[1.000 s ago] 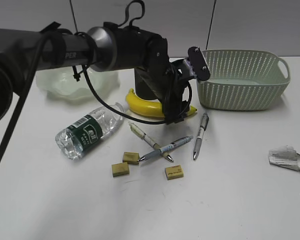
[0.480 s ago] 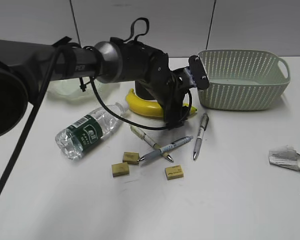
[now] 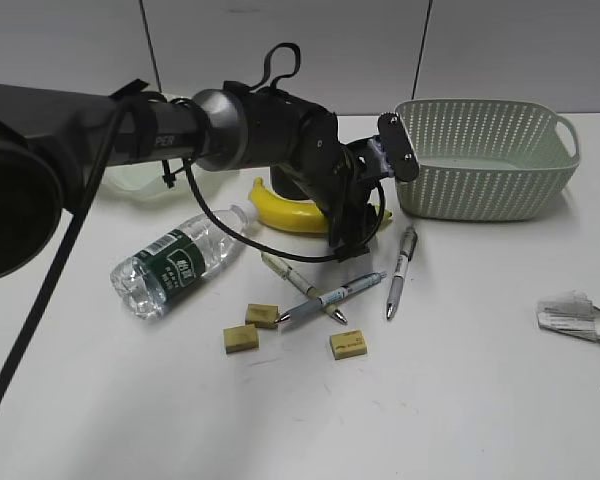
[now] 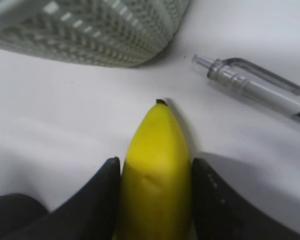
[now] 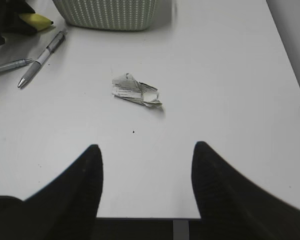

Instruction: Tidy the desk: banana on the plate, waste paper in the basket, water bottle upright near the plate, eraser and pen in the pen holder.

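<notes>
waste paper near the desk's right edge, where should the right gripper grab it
Come straight down on the waste paper and pinch across its raised crumpled middle: it lies low and loose on the desk, nothing beside it. The right gripper is open.

On the left arm point(image 3: 110, 120), at about ten o'clock, white letters show; only "PER" can be read. The water bottle point(image 3: 180, 262) has a dark green label with white marks, too small to read. The waste paper point(image 5: 136, 90) has print, also unreadable.

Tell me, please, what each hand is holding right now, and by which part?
The left hand has its fingers against both sides of the banana, near its tip. The right hand is open, holding nothing.
</notes>
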Available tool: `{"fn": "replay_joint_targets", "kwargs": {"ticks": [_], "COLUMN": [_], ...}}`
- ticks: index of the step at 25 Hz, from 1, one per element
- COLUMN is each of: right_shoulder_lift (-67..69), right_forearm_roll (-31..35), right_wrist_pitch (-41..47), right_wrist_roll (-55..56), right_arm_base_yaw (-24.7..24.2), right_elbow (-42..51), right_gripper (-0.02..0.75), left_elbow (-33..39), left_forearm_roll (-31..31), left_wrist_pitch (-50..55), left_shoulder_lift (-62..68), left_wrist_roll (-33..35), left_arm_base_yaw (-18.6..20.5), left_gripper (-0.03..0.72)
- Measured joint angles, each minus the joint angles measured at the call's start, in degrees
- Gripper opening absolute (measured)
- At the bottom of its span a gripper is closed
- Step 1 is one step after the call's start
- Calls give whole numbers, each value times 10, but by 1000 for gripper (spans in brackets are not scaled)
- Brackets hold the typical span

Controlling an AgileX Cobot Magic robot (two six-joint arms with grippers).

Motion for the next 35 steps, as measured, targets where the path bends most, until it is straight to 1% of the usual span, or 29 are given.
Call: {"fn": "replay_joint_targets", "kwargs": {"ticks": [4, 8, 15, 19, 21, 23, 25, 27, 29, 33, 35], "right_shoulder_lift": [0, 0, 0, 0, 0, 0, 0, 0, 0, 0, 0], "right_forearm_roll": [0, 0, 0, 0, 0, 0, 0, 0, 0, 0, 0], "right_wrist_pitch": [0, 0, 0, 0, 0, 0, 0, 0, 0, 0, 0], "right_wrist_roll": [0, 0, 0, 0, 0, 0, 0, 0, 0, 0, 0], "right_arm_base_yaw": [0, 0, 0, 0, 0, 0, 0, 0, 0, 0, 0], "right_elbow": [0, 0, 0, 0, 0, 0, 0, 0, 0, 0, 0], "right_gripper": [454, 454, 454, 454, 454, 454, 454, 454, 454, 454, 454], "left_elbow": [2, 2, 2, 2, 2, 2, 2, 2, 2, 2, 2], "left_forearm_roll": [0, -6, -83, -91, -75, -32, 24, 71, 94, 101, 97], "left_wrist_pitch": [26, 43, 92, 114, 116, 117, 121, 128, 141, 149, 131], "left_shoulder_lift": [-12, -51, -161, -227, -256, -281, -295, -297, -295, -284, -274], "left_wrist_roll": [0, 0, -1, -3, -14, -39, -75, -101, -113, -122, -123], "left_arm_base_yaw": [0, -1, -5, -6, -6, -6, -2, 11, 32, 95, 128], "left_gripper": [321, 321, 321, 321, 321, 321, 321, 321, 321, 321, 321]}}
